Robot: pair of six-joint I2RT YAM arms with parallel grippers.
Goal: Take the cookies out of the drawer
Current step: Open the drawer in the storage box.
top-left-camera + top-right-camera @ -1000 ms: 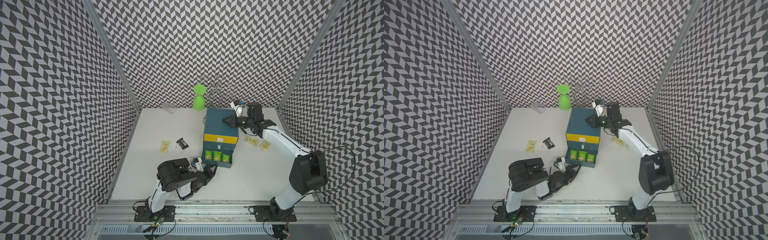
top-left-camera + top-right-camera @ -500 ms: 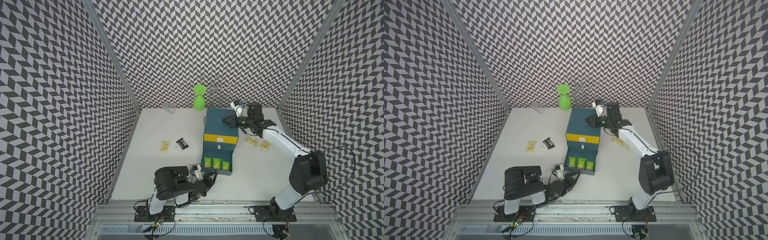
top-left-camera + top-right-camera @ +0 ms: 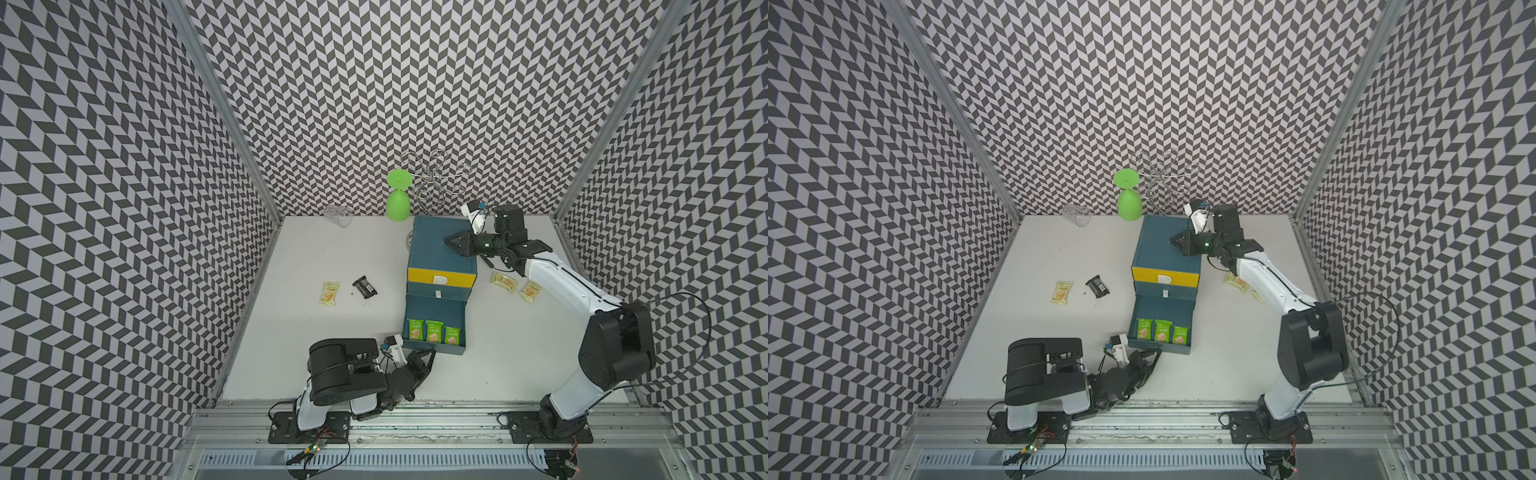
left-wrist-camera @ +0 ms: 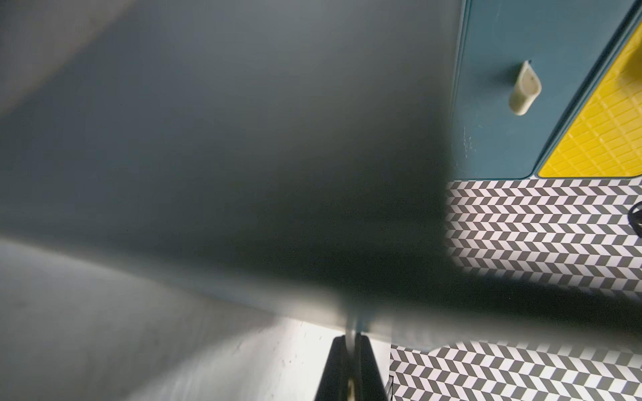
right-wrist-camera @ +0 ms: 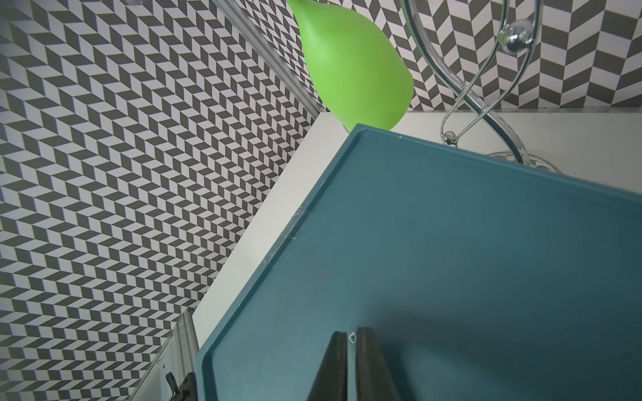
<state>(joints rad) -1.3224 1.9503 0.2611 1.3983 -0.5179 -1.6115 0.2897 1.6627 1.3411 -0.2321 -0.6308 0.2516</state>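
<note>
My left arm folded low by its base, left gripper [image 3: 430, 354] clamped tight, right arm stretched forward, right gripper [image 3: 448, 240] slightly open.

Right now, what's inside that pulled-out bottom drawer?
Three green cookie packets lie side by side near the front wall of the open drawer; behind them its floor looks bare. Anything further back, under the blue cabinet, is hidden.

Chevron-patterned walls [image 3: 374, 83] enclose a white tabletop [image 3: 324, 249].
</note>
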